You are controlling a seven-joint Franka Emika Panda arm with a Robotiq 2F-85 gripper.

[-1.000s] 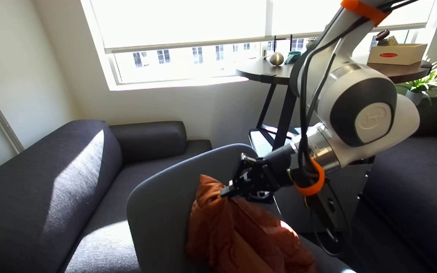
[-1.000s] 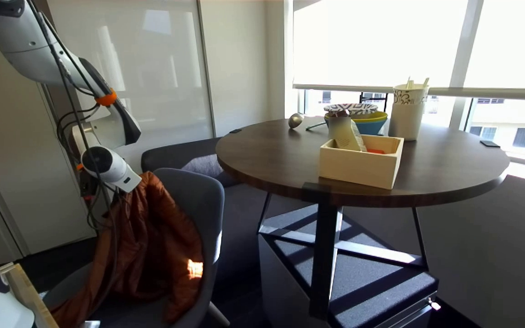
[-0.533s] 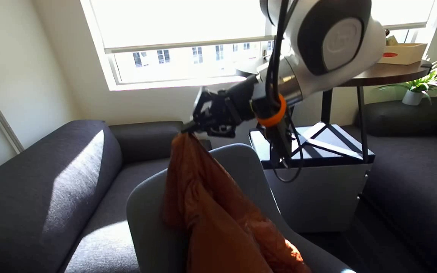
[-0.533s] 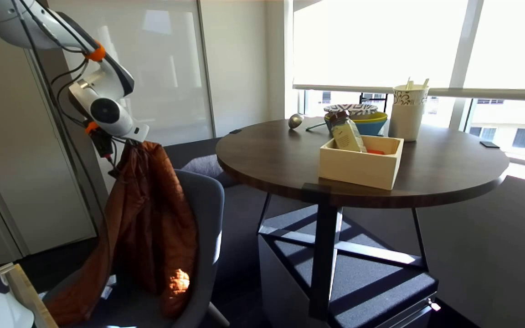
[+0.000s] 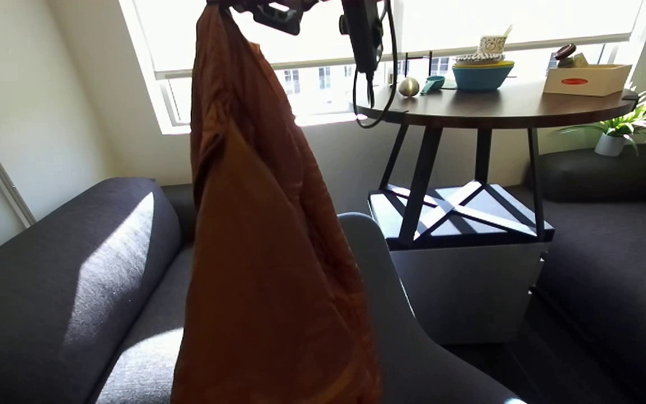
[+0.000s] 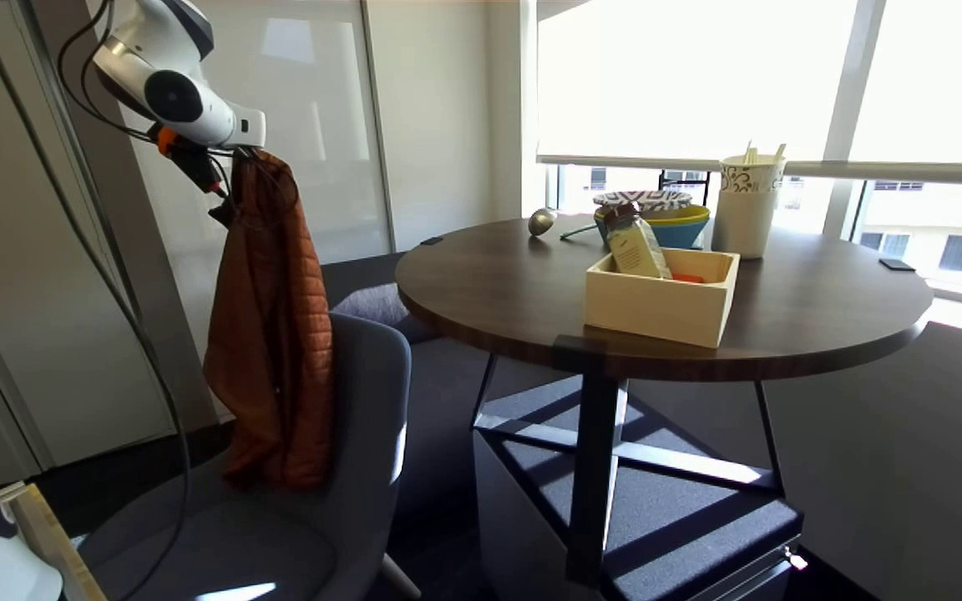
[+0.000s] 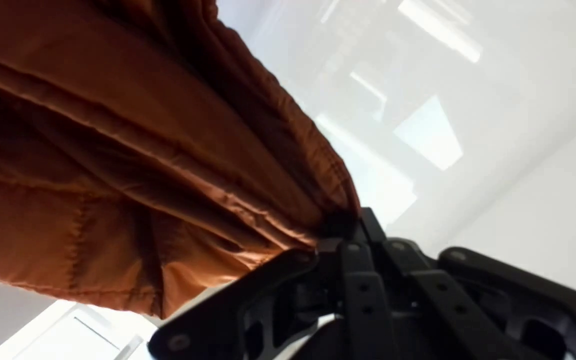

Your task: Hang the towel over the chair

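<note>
Wrist view: the orange cloth (image 7: 168, 165) is pinched in the end effector (image 7: 356, 226). Its gripped end should be carried across the chair back (image 6: 371, 367), then lowered.

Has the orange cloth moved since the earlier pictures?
Yes, upward: in an exterior view, the top of the orange cloth was about level with the top of the chair backrest a second ago and is now well above it.

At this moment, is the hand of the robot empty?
No, in the wrist view the gathered end of the orange cloth is pinched in the hand.
</note>
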